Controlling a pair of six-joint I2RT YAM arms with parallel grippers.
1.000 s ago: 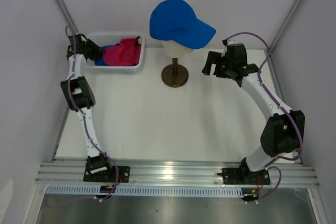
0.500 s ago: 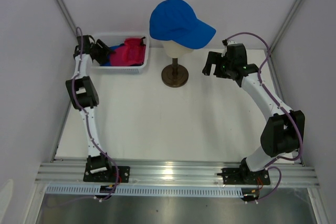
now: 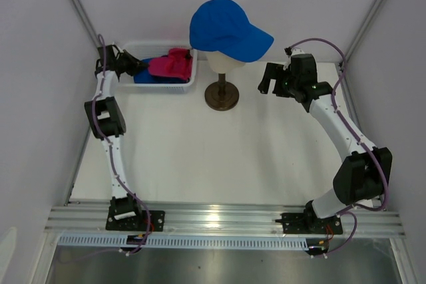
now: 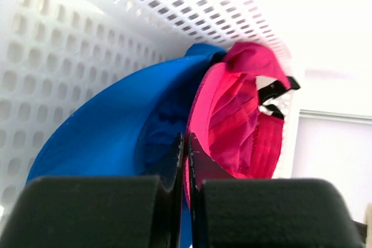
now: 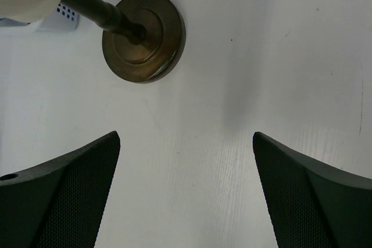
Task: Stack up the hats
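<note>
One blue hat [image 3: 226, 30] sits on the mannequin head. A pink hat [image 3: 172, 64] and a second blue hat [image 3: 148, 76] lie in the white mesh basket [image 3: 160, 86] at the back left. My left gripper [image 3: 135, 68] reaches into the basket from the left. In the left wrist view it [image 4: 186, 143] is shut on the edge of the pink hat [image 4: 232, 120], with the blue hat [image 4: 99, 137] beside it. My right gripper [image 3: 269, 79] hangs open and empty right of the mannequin, above bare table [image 5: 186, 137].
The cream mannequin head [image 3: 223, 63] stands on a dark round stand [image 3: 221, 96], which also shows in the right wrist view [image 5: 143, 43]. The basket wall [image 4: 70, 45] rises close behind the hats. White side walls bound the table.
My left gripper has moved right into the basket, and the basket with its hats has slid right toward the mannequin stand. The right gripper has barely moved.
</note>
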